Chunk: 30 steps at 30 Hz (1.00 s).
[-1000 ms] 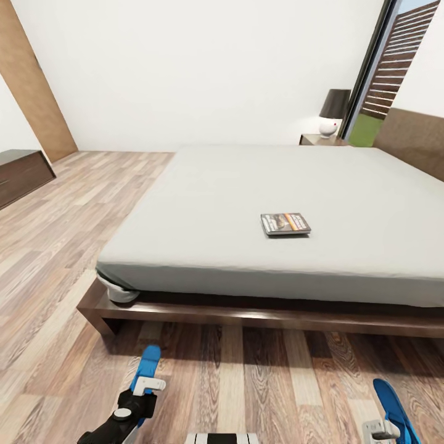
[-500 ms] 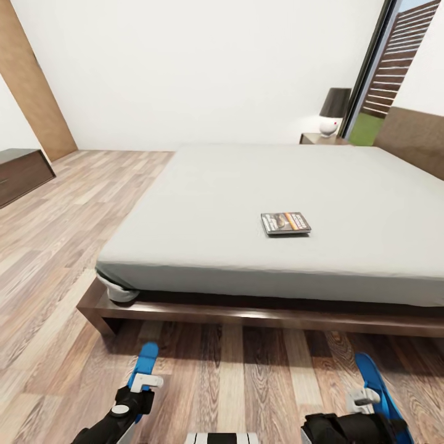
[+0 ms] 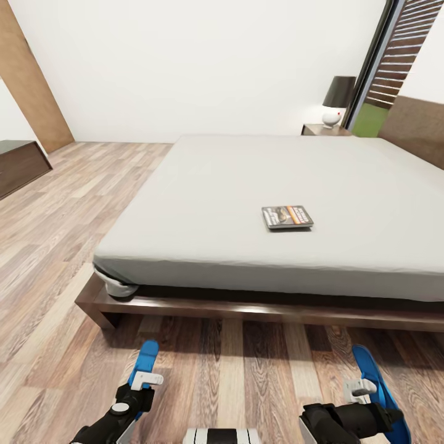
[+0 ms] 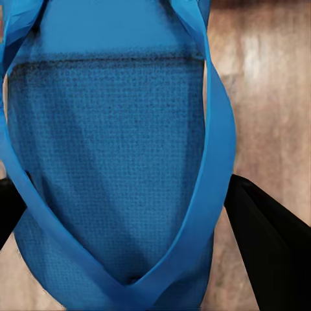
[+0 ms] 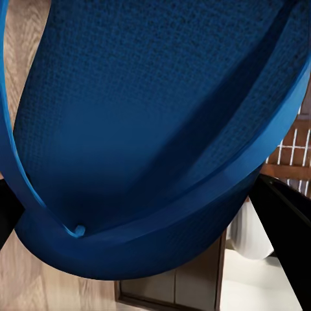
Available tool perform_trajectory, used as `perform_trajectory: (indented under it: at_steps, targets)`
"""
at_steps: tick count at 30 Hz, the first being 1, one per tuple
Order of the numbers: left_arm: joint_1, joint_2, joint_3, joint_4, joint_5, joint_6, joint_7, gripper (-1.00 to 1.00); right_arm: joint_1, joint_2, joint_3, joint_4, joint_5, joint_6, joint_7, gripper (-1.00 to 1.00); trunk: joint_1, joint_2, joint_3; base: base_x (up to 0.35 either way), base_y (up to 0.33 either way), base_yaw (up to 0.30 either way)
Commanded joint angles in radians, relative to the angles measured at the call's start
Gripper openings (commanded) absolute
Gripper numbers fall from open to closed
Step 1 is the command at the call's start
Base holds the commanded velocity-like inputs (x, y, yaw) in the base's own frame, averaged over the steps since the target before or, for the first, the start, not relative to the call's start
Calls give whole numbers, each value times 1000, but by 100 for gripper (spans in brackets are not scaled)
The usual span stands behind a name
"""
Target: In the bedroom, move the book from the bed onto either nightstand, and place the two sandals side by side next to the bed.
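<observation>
Since a moment ago the camera has tipped and shifted a little, and the right tool (image 3: 364, 394) has come further into the head view with its sandal; the book has not moved on the bed. Each tool is clamped on one blue sandal: the left tool (image 3: 143, 383) grips the left sandal (image 3: 147, 361), the right tool grips the right sandal (image 3: 377, 385), both held low above the wood floor (image 3: 246, 364). In the wrist views the left sandal (image 4: 116, 162) and the right sandal (image 5: 155, 129) lie between dark fingers (image 4: 269, 246). Ahead of both tools stands the bed (image 3: 246, 179), with the book (image 3: 287, 217) lying flat on it, nearer the right tool. Far beyond, past the bed's far corner, a nightstand (image 3: 324, 129) carries a lamp (image 3: 338, 98).
</observation>
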<state>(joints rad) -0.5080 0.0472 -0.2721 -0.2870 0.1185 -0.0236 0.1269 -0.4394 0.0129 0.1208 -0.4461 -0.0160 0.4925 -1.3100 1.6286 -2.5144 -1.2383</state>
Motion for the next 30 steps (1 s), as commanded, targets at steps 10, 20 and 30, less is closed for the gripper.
perform_trajectory:
  at_steps: [10,20,30]
  targets:
    - [-27,14,-9,-13,10,-2,4,-100,-1,0,3,1,-2,11,-3,-100,2,-1,-16,0,0,0]
    - [-30,15,-13,-11,7,-20,4,-100,-1,0,3,2,-2,11,4,-100,2,-1,-16,43,65,0]
    - [-30,14,-19,-10,7,-21,4,-100,-1,-1,4,15,-2,10,15,-100,2,-1,-16,24,72,0]
